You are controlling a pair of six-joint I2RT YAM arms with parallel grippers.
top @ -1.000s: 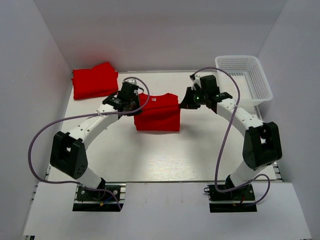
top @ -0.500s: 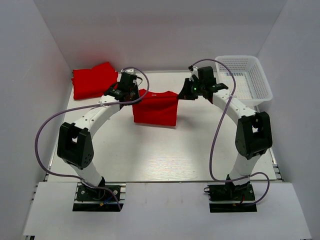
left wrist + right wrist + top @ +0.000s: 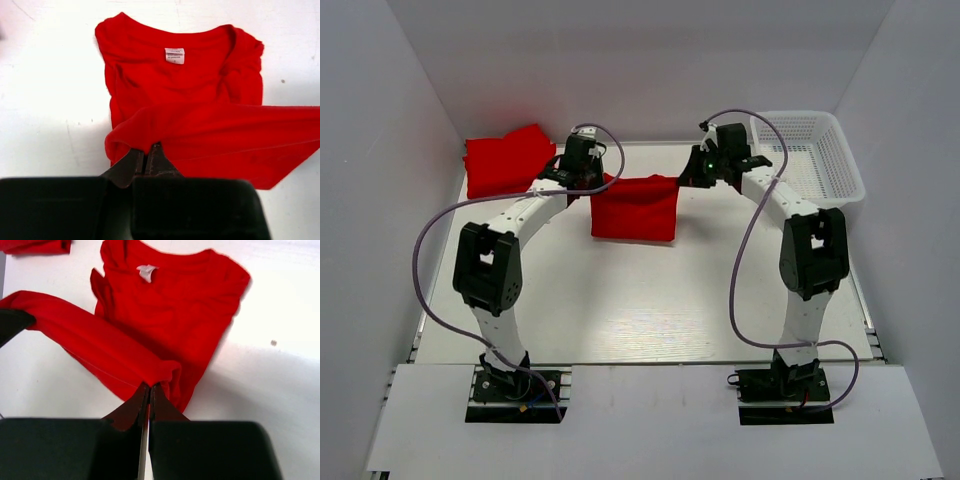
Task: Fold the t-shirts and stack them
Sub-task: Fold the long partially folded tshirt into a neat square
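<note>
A red t-shirt (image 3: 635, 207) lies at the back middle of the table, its lower part lifted and carried over its upper part. My left gripper (image 3: 595, 182) is shut on the left corner of the lifted edge (image 3: 131, 131). My right gripper (image 3: 686, 181) is shut on the right corner (image 3: 165, 371). The white neck label shows in the left wrist view (image 3: 174, 55) and in the right wrist view (image 3: 146, 272). A second red t-shirt (image 3: 508, 159), folded, lies at the back left.
A white mesh basket (image 3: 808, 157) stands at the back right beside my right arm. White walls close the table on three sides. The folded shirt's corner shows in the right wrist view (image 3: 35, 246).
Both grippers have moved toward the back of the table with the shirt's lifted edge, folding it over toward the collar. The shirt looks shorter front to back.
</note>
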